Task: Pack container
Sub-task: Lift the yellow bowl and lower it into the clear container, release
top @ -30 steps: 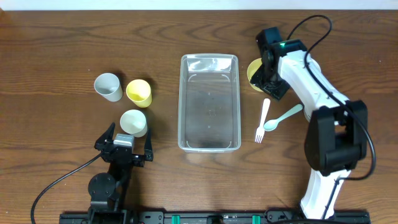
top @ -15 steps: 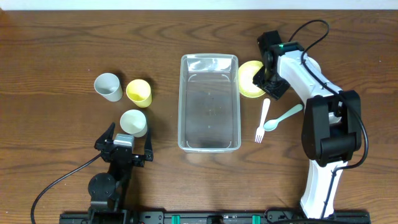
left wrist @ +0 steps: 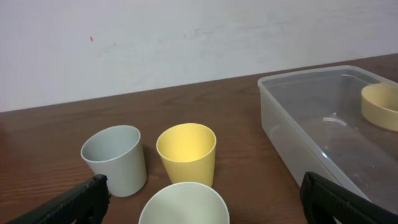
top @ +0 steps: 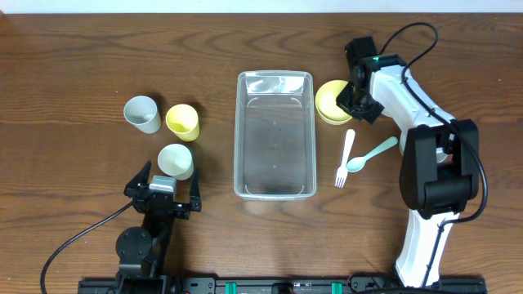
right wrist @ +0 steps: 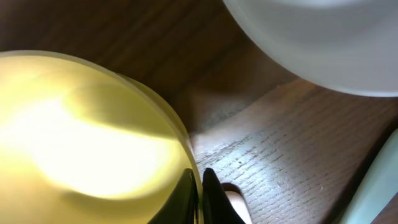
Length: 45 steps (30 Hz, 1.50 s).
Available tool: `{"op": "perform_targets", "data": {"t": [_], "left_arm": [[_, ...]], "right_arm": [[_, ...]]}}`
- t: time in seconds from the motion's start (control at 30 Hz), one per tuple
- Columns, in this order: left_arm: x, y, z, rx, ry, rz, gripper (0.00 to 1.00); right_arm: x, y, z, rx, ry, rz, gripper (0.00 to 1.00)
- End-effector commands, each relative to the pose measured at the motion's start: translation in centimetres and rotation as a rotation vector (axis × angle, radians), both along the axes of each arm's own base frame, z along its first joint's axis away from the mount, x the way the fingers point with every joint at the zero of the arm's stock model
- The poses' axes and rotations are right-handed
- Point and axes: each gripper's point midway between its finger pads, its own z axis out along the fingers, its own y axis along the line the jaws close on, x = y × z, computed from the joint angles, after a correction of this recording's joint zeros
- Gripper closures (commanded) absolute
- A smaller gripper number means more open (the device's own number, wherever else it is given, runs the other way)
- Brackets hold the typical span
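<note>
Clear plastic forms the container (top: pixel 274 135), which is set empty at the middle of the tabletop (top: pixel 82 65), between the two arms. The yellow bowl (top: pixel 329 102) is pinched at its rim by the right pincer (right wrist: pixel 200 186), a hold judged suited to lifting it over the container's wall just beside it. The fork (top: pixel 345 159) and spoon (top: pixel 369 153) are laid nearby, apart from the bowl. The left pincer (top: pixel 169 178) is held wide with nothing in it, near the cups (top: pixel 182 121).

Left of the right claw (right wrist: pixel 200 190), the yellow bowl (right wrist: pixel 81 137) is blurred and cropped; above the claw, a pale rounded shape (right wrist: pixel 323 37) is unidentifiable.
</note>
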Motion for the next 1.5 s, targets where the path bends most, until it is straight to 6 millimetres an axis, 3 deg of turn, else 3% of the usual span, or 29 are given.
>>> {"op": "perform_targets", "data": {"t": [0.0,0.17,0.3,0.4,0.57,0.73,0.83,1.0,1.17,1.47], "left_arm": [[-0.1,0.0,-1.6,0.007,0.047,-0.003,0.02],[-0.1,0.0,-1.6,0.007,0.047,-0.003,0.02],[-0.1,0.0,-1.6,0.007,0.047,-0.003,0.02],[-0.1,0.0,-1.6,0.007,0.046,-0.003,0.02],[-0.1,0.0,-1.6,0.007,0.046,-0.003,0.02],[-0.1,0.0,-1.6,0.007,0.047,-0.003,0.02],[-0.1,0.0,-1.6,0.007,0.047,-0.003,0.02],[-0.1,0.0,-1.6,0.007,0.047,-0.003,0.02],[-0.1,0.0,-1.6,0.007,0.047,-0.003,0.02],[-0.1,0.0,-1.6,0.007,0.047,-0.003,0.02]], "right_arm": [[-0.4,-0.9,-0.8,-0.038,0.025,0.014,0.99],[-0.2,-1.5,-0.2,-0.043,0.021,0.055,0.99],[0.2,-2.3,2.2,-0.042,-0.015,0.066,0.99],[1.0,-2.4,5.7,-0.01,-0.097,0.107,0.99],[1.9,-0.7,13.5,0.105,-0.29,0.221,0.99],[1.5,3.8,21.1,0.257,-0.508,0.43,0.99],[0.8,6.7,23.3,0.295,-0.571,0.513,0.99],[0.2,11.9,22.9,0.298,-0.579,0.616,0.99],[0.1,16.0,19.3,0.254,-0.519,0.633,0.99],[0.8,17.5,10.9,0.18,-0.35,0.589,0.99]]}}
